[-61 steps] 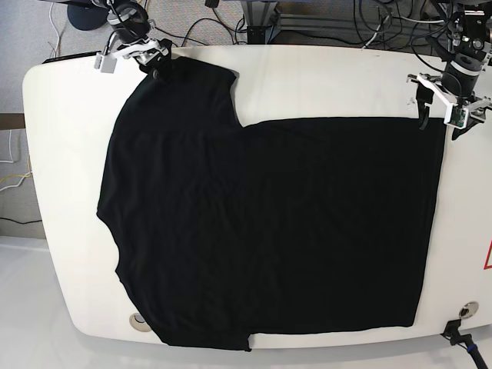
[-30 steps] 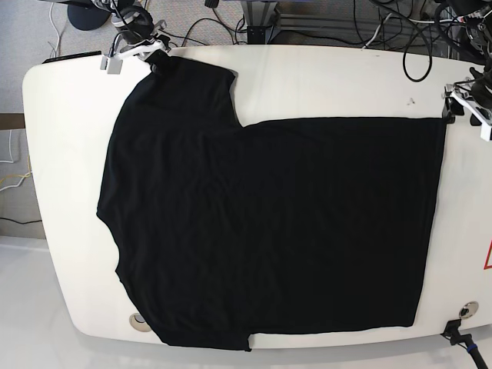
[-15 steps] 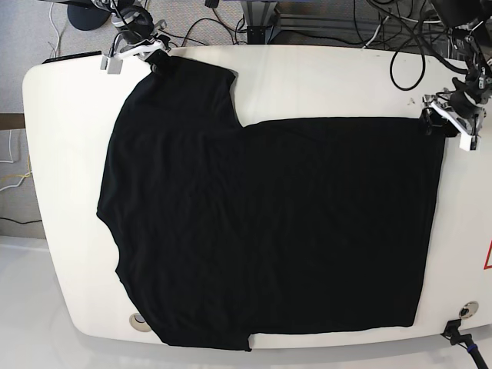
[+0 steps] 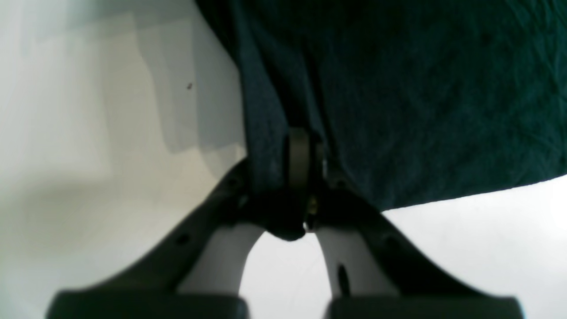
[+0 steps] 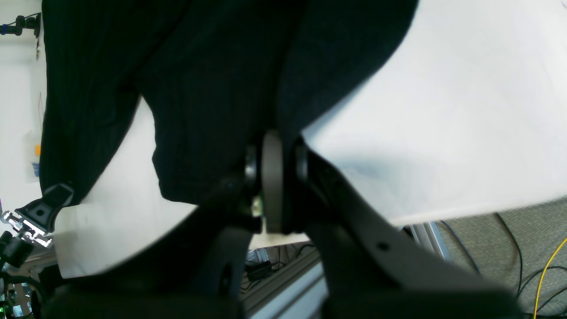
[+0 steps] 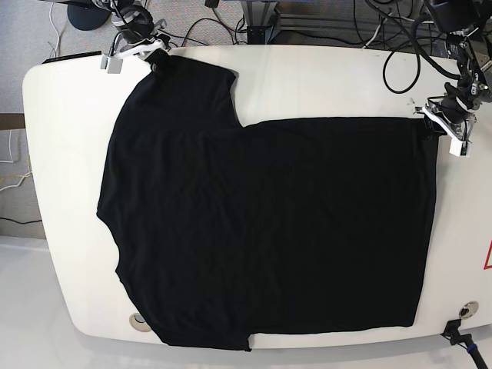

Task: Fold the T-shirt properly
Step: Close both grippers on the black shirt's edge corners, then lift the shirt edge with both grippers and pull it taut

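Note:
The black T-shirt [image 6: 269, 223] lies spread flat on the white table [image 6: 323, 84], plain side up, with no print showing. One sleeve points to the far left corner. My right gripper [image 6: 156, 55] is shut on that sleeve's tip; the right wrist view shows it [image 5: 272, 177] clamped on a fold of black fabric [image 5: 212, 88]. My left gripper [image 6: 430, 117] is at the shirt's far right corner; the left wrist view shows it [image 4: 305, 177] shut on the dark fabric [image 4: 421, 88] at the hem.
Cables [image 6: 369, 31] and a metal frame lie behind the table's far edge. Two round holes [image 6: 138, 323] [image 6: 463, 311] sit near the table's front corners. A red mark [image 6: 487, 257] is at the right edge.
My left gripper has moved in from the right edge onto the shirt's far right corner and shut on it. The shirt's right edge has shifted slightly left. The right gripper holds still.

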You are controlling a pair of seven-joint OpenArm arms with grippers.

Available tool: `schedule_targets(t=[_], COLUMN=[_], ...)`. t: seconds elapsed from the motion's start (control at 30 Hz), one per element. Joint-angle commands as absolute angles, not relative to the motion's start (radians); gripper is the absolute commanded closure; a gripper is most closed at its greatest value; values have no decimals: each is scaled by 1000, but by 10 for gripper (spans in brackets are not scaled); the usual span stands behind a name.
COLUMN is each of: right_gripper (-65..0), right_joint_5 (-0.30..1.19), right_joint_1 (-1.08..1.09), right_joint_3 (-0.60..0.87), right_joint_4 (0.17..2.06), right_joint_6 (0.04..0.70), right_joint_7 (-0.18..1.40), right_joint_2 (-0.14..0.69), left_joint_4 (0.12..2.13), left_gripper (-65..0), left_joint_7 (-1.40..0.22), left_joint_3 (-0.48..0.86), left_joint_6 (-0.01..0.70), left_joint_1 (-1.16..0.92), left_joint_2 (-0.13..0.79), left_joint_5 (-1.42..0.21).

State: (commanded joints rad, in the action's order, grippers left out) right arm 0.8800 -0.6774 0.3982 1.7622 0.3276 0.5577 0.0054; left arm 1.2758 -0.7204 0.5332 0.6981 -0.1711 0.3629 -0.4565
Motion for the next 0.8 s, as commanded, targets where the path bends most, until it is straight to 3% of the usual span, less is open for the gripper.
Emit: schedule_targets(t=[0.23,0.57,0.8], right_gripper=[0,0,0], right_joint_5=[885,1027,1089], right_joint_1=[-750,-931,-921], right_joint_3=[400,406,421], right_joint_4=[1951,1962,2011], right_joint_6=[326,329,329], right_joint_7=[591,590,591], right_joint_2=[-1,2,7], left_joint_4=[1426,1664,1771], left_gripper=[0,0,0], left_joint_7=[-727,-727,-727], left_joint_3=[533,565,665], left_joint_6=[698,698,698], left_joint_1=[-286,-553,-536], left_joint_2=[363,360,335], left_joint_5=[-460,-461,-461])
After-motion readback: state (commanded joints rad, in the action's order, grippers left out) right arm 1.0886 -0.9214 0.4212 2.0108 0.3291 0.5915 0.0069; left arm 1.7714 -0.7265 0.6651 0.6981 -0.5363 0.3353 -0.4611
